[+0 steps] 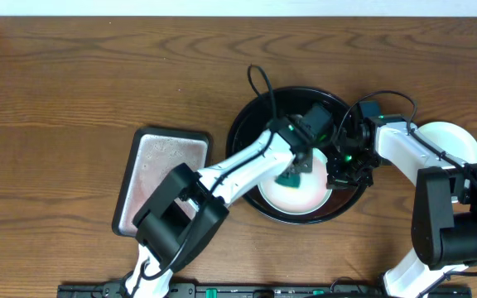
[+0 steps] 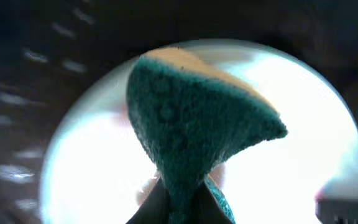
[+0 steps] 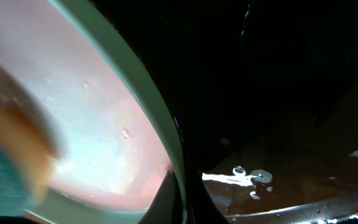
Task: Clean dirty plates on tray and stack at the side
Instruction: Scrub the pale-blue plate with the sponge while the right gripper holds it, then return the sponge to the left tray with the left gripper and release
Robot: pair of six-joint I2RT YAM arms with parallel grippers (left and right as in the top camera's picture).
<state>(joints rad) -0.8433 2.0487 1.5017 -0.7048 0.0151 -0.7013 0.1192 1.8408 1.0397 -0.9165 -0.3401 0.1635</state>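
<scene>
A pale mint-white plate (image 1: 305, 197) with a pinkish smear lies in the black tray (image 1: 251, 124). My left gripper (image 1: 295, 170) is shut on a green and yellow sponge (image 2: 197, 124) and presses it on the plate (image 2: 303, 112). My right gripper (image 1: 339, 170) is shut on the plate's right rim (image 3: 157, 124), seen between its fingers (image 3: 182, 193) in the right wrist view. The sponge shows blurred at the left edge of that view (image 3: 5, 162). A second white plate (image 1: 450, 136) lies on the wood right of the tray, partly under my right arm.
A rectangular silver-grey tray (image 1: 160, 178) lies left of the black tray. Wet drops glint on the black tray floor (image 3: 250, 177). Brown wood tabletop (image 1: 73, 91) surrounds everything.
</scene>
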